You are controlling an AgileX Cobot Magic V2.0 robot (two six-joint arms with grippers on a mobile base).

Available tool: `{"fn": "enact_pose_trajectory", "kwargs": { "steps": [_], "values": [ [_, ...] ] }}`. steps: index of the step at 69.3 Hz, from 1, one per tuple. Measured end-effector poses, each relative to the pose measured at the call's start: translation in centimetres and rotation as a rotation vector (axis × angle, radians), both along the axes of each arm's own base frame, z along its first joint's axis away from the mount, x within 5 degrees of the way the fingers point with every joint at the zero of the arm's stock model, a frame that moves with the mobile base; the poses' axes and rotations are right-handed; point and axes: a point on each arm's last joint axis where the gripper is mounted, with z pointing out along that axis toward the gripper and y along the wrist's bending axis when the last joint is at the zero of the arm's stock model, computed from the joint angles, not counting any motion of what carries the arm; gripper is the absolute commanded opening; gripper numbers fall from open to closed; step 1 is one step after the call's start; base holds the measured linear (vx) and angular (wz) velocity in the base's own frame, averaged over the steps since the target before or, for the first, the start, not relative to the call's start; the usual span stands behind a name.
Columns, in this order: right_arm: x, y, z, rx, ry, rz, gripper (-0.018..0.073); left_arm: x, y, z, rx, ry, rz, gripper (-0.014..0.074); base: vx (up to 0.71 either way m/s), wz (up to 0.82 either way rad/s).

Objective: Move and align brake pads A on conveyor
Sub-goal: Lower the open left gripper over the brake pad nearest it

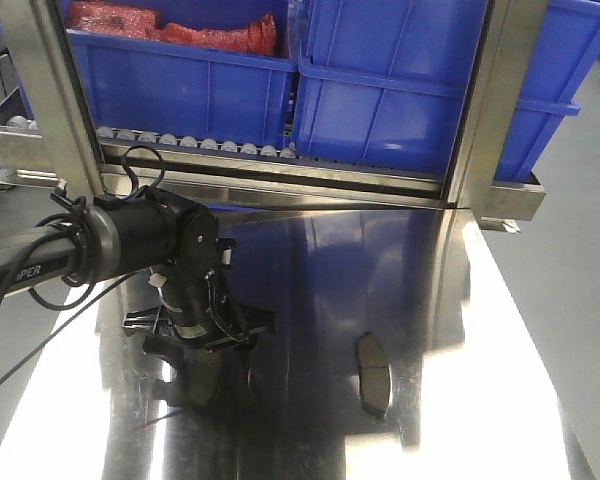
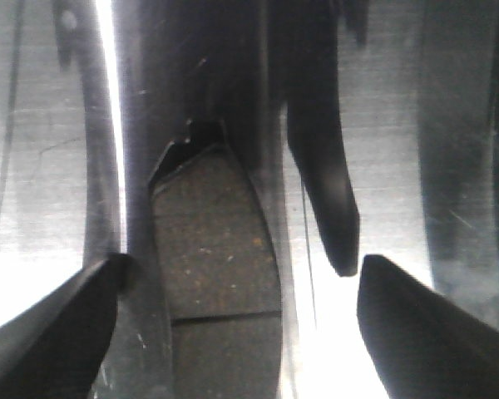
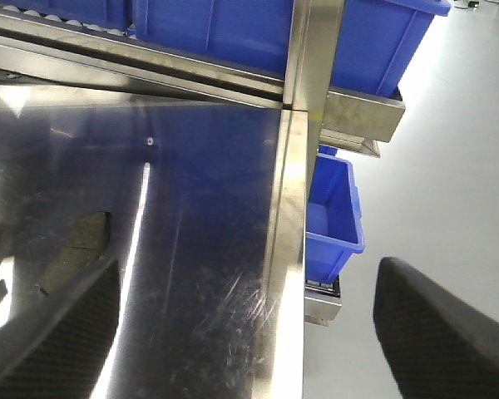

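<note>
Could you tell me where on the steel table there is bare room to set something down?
Bare steel table lies between the lone brake pad and the blue bins, and right of that pad. Crowded at the left gripper, open around another pad.

Glare on steel table [image 1: 500,330] (blown white); wrist close-up blurred.

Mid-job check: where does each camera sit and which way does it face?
Front view: high, looking down over the steel table toward blue bins; left arm and left hand show, plus a lone brake pad.
Left wrist: looks down between open fingers at a second brake pad.
Right wrist: right hand open, facing the table's right edge, bins, floor.
Front and right wrist share table, bins, probably the lone brake pad.
</note>
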Motion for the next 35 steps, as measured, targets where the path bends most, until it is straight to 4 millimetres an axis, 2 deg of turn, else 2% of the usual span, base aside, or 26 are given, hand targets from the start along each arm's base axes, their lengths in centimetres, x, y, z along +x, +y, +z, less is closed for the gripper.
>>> {"fn": "enact_pose_trajectory", "kwargs": {
  "steps": [35],
  "values": [
    [0.0, 0.0, 0.0, 0.0, 0.0, 0.0, 0.0589, 0.07, -0.06, -0.41, 0.002, 0.008, 0.001, 0.0554, 0.0, 0.0]
  ]
}}
